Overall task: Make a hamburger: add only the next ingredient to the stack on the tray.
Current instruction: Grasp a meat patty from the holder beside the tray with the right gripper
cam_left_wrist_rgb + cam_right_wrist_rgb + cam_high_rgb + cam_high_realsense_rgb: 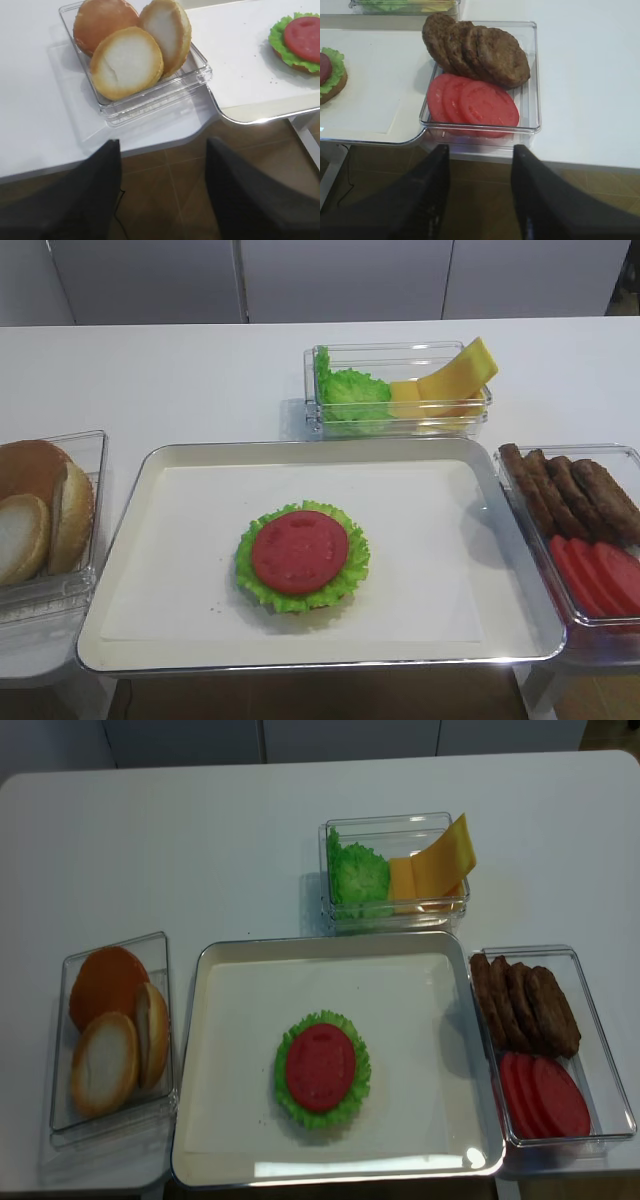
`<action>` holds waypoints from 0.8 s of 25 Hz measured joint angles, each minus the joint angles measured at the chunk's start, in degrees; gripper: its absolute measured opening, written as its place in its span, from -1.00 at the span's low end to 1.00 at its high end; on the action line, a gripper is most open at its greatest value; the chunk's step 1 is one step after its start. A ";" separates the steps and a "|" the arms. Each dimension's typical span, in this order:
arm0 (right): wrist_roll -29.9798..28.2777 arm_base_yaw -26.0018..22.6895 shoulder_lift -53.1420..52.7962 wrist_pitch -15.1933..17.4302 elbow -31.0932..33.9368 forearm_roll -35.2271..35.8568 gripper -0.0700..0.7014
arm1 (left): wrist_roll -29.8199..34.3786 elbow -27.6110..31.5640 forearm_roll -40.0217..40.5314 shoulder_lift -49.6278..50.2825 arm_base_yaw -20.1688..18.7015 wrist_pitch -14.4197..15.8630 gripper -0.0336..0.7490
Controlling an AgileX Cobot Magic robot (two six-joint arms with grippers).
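Right gripper nearest, fingers spread and empty, low off the table edge — box of patties just ahead.

Straight beyond it, tomato slices, then the dark meat patties at the row's end; ahead-left, the stack mid-tray. Left gripper likewise spread, empty, before the bun halves.

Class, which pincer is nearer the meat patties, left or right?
Right. The right pincer hangs off the table edge before the patties; the left pincer hangs by the buns, across the tray.
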 joint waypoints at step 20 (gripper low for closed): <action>0.00 0.00 0.00 -0.41 0.00 0.07 0.50 | 0.00 0.00 0.00 0.00 0.00 0.00 0.11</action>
